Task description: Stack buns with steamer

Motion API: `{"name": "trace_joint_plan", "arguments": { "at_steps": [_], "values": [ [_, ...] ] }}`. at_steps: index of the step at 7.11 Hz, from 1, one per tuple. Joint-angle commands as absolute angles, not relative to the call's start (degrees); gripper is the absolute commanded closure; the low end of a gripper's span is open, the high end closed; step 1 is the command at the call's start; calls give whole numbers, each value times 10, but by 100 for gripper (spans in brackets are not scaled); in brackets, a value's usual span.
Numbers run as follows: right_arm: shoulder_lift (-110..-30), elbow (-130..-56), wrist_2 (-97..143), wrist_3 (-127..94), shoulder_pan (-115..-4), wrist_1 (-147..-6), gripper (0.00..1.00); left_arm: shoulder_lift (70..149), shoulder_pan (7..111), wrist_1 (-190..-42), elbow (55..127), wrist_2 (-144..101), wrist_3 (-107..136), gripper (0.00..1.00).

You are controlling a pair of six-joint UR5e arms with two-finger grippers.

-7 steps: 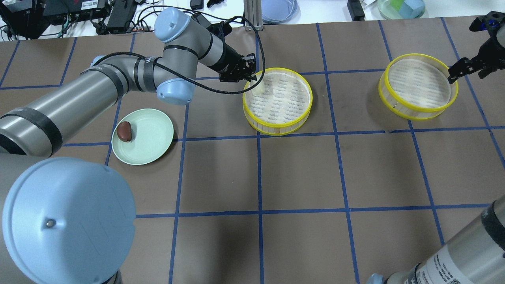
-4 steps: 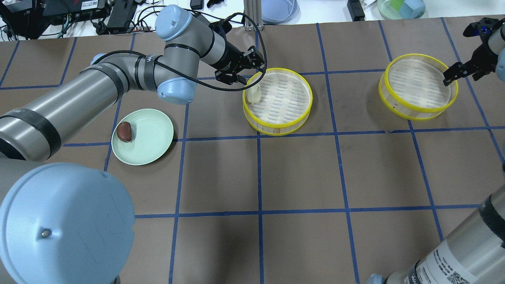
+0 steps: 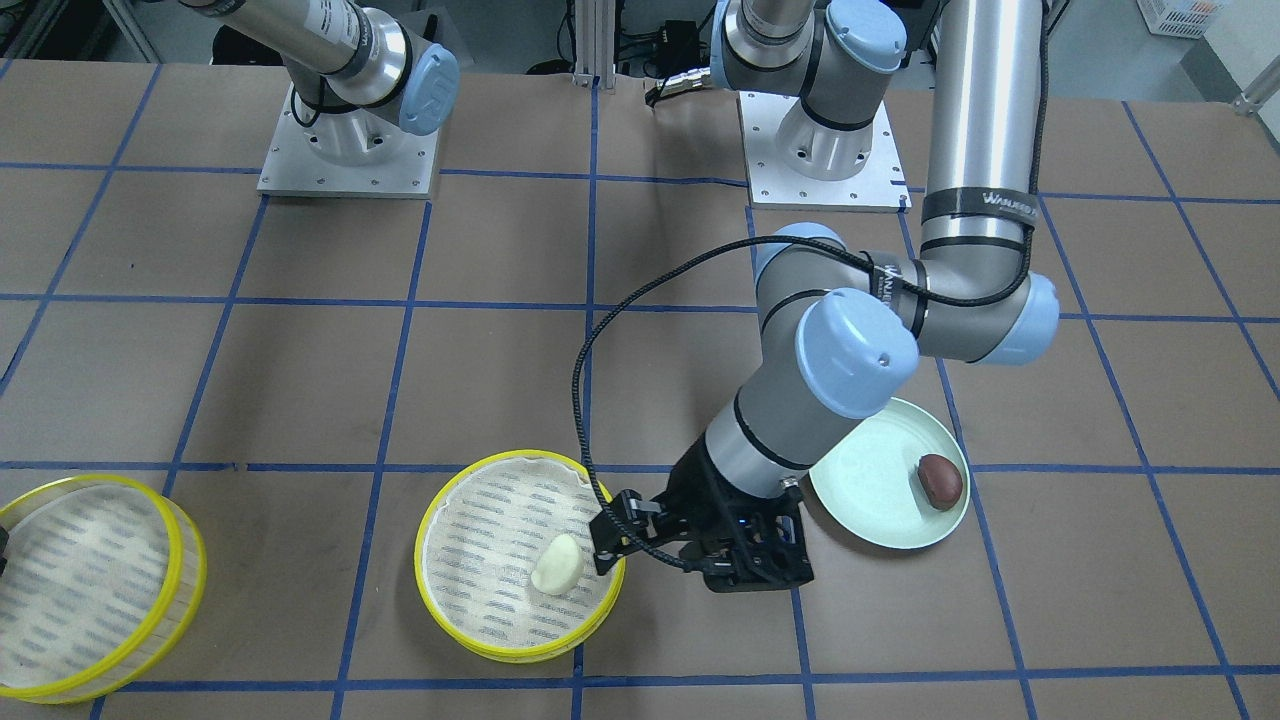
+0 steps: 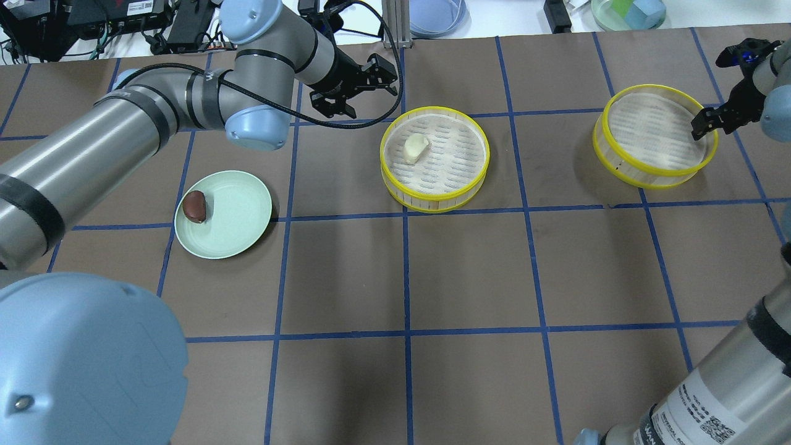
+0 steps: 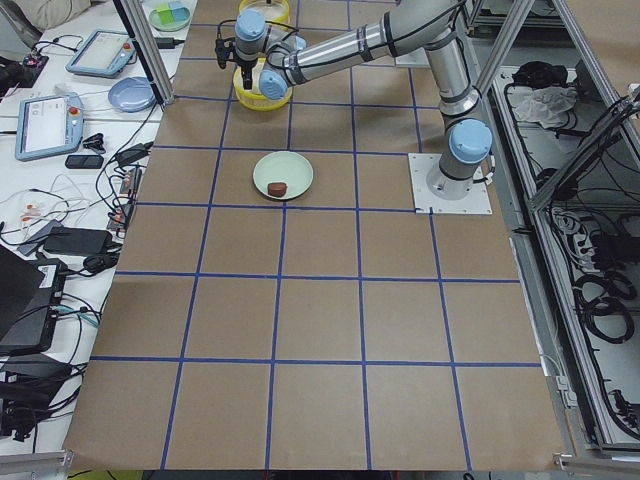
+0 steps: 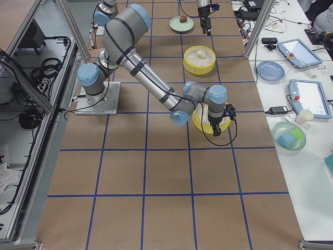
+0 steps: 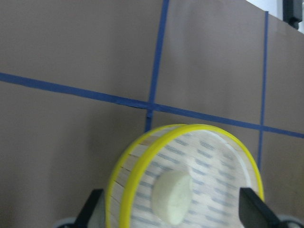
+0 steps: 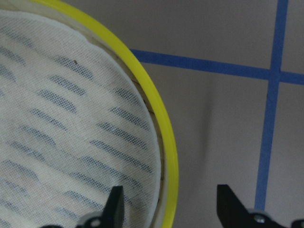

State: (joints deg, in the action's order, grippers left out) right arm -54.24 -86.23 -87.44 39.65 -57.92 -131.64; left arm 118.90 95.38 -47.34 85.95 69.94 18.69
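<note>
Our left gripper (image 4: 364, 91) gapes wide, empty, at ten o'clock of the bun tray (image 4: 435, 201); our right gripper (image 4: 704, 125), open, straddles the far tray (image 4: 656, 87) rim.

This was a robotics lab, not a kitchen. The left arm (image 3: 980, 120) and the right arm (image 6: 145, 73) were industrial machines, each bolted to a metal base plate (image 5: 420, 200) on a large worktop (image 5: 320, 320). The worktop was covered in brown paper and marked into squares with blue tape (image 4: 406, 278). An aluminium frame post (image 4: 393, 25) stood at its edge. A white side bench (image 6: 317, 151) carried a handheld control tablet (image 6: 308, 96) and loose wires (image 5: 60, 215). Behind the arms, black cable bundles (image 5: 600, 300) lay coiled in open metal framing.
</note>
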Motion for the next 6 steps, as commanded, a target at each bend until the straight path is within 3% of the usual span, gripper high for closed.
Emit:
{"name": "trace_joint_plan", "arguments": {
  "at_steps": [1, 2, 3, 6],
  "values": [
    [-542, -863, -875, 397, -579, -1317, 80, 1131, 885, -608, 859, 833, 67, 0],
    [-544, -862, -877, 397, -579, -1317, 94, 1118, 866, -653, 862, 888, 9, 0],
    [-545, -862, -878, 396, -579, -1317, 100, 1114, 839, -682, 870, 909, -34, 0],
    [-569, -862, -878, 388, -579, -1292, 100, 1134, 781, -677, 912, 1001, -68, 0]
  ]
}}
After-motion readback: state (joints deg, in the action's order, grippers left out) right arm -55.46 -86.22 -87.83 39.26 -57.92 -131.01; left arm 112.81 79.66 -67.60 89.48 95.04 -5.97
